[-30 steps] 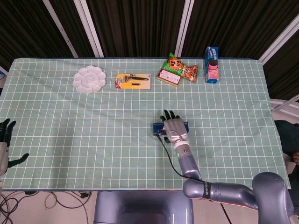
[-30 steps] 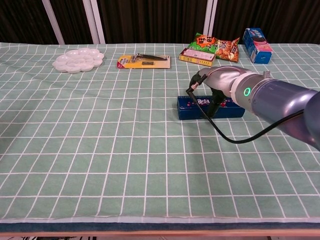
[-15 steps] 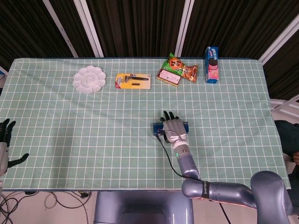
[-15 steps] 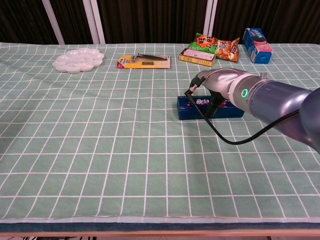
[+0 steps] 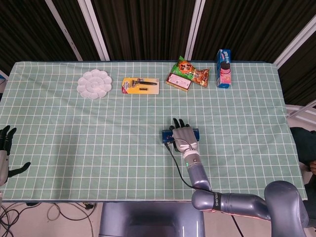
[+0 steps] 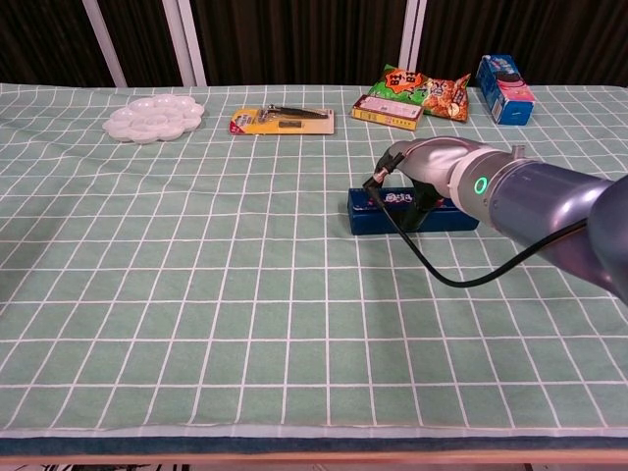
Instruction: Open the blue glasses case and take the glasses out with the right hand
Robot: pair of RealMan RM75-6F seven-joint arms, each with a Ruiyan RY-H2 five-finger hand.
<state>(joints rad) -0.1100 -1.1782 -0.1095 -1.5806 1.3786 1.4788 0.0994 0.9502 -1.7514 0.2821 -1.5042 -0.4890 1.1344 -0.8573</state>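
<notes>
Head view: the blue glasses case (image 5: 179,134) lies closed on the green checked cloth of the bench (image 5: 74,143), its long side running left to right. The right hand (image 5: 182,134) arches over the case, fingers stretched over its far edge, gripping nothing; only the two ends of the case show past the hand. Far to the left of the case, at the bench's near corner, the left hand (image 5: 6,148) hangs with fingers spread, holding nothing. Well beyond the case, along the far edge, stand a white flower-shaped palette (image 5: 94,84), a yellow carded tool pack (image 5: 140,86), a snack bag (image 5: 190,72) and a blue-and-pink carton (image 5: 224,61).

Chest view: the case (image 6: 378,213) sits closed with its lid down, and the right hand (image 6: 427,172) arches over its middle, a dark thumb reaching down over the near side. A black cable (image 6: 446,275) loops from the wrist across the front of the case.
</notes>
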